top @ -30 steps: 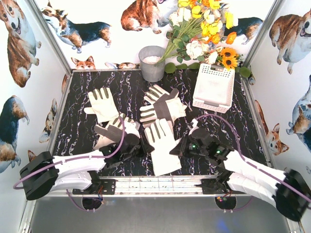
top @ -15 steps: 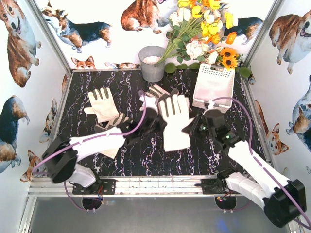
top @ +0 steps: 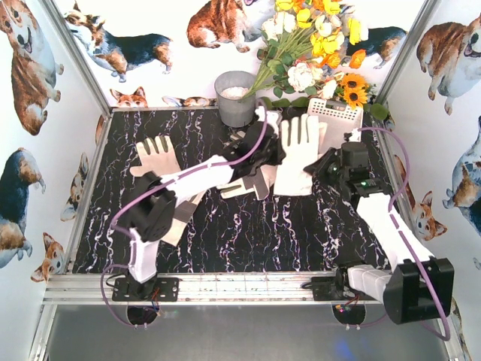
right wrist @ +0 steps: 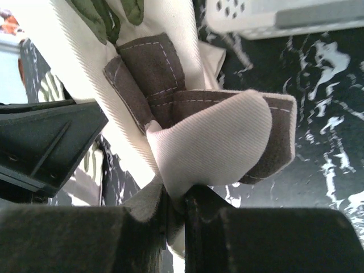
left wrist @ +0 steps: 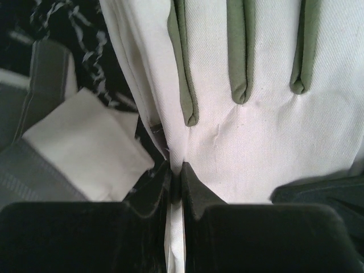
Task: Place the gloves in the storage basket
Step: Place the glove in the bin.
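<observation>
glove [top: 299, 154]: cream twill, stitched grey-brown patches | basket [top: 338, 111]: perforated white plastic

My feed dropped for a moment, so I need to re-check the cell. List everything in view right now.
cream-white fabric work glove: one, cream with grey-brown cuff patches, held between both grippers in front of the basket.
loose gloves: at least three, same colours, on the table: one far left, one partly under the left arm, an overlapping pile at centre.
white perforated plastic storage basket: one, far right, partly behind the held glove.
grey metal bucket: one, far edge, centre.
flower bouquet: one, yellow, white and orange, far right corner.
black marbled table: one.
left gripper: black, shut on the glove's edge.
right gripper: black, shut on its cuff.
</observation>
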{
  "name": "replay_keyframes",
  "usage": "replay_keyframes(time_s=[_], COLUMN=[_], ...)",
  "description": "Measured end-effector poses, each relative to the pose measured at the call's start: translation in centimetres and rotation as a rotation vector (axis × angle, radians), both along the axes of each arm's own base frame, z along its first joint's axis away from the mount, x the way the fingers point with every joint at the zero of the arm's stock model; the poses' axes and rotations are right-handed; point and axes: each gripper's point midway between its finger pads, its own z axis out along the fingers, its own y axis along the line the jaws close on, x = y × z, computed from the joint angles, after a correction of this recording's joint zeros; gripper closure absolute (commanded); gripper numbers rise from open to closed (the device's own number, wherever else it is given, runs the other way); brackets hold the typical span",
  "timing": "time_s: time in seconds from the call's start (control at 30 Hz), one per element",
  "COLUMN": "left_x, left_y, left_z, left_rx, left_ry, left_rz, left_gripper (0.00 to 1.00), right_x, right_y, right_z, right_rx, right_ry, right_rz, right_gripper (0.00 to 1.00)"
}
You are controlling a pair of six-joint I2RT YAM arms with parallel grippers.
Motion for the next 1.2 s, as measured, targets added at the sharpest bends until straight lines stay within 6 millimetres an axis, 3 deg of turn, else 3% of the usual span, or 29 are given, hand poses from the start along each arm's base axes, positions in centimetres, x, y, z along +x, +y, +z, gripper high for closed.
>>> replay_keyframes(time_s=[0.4, 0.6, 0.67, 0.73, 0.87, 1.03, 1.2], left_x=[5.4, 7.9, 8.9, 9.8, 11.1, 12.5, 11.9], left_y=[-5.9, -7.7, -8.3, -8.8, -8.6, -7.1, -5.1], left_z=[-2.9, -1.7, -1.0, -0.7, -1.2, -1.2, -2.7], left_rx=[-0.03, -0.109, -0.138, -0.162, -0.181, -0.195, -0.168], left_ry=[-0.043, -0.107, -0.135, -0.156, -0.16, -0.159, -0.114], left_rz=[-0.16, -0.205, -0.215, -0.223, -0.204, -0.17, -0.154], left_gripper=[1.0, 1.0, 0.91, 0.67, 0.4, 0.25, 0.22], right_x=[4.0, 6.5, 7.6, 8.4, 10.0, 11.7, 13.6], right_y=[-4.7, -7.0, -7.8, -8.5, -10.2, -11.9, -12.6], right_z=[-1.7, -1.5, -1.1, -1.0, -1.6, -3.0, -3.2], right_rx=[-0.033, -0.031, -0.03, -0.028, -0.027, -0.022, -0.032], right_ry=[-0.004, -0.025, -0.044, -0.059, -0.062, -0.038, -0.044], right_rz=[-0.156, -0.217, -0.237, -0.252, -0.287, -0.308, -0.255], right_gripper=[1.0, 1.0, 1.0, 1.0, 1.0, 1.0, 1.0])
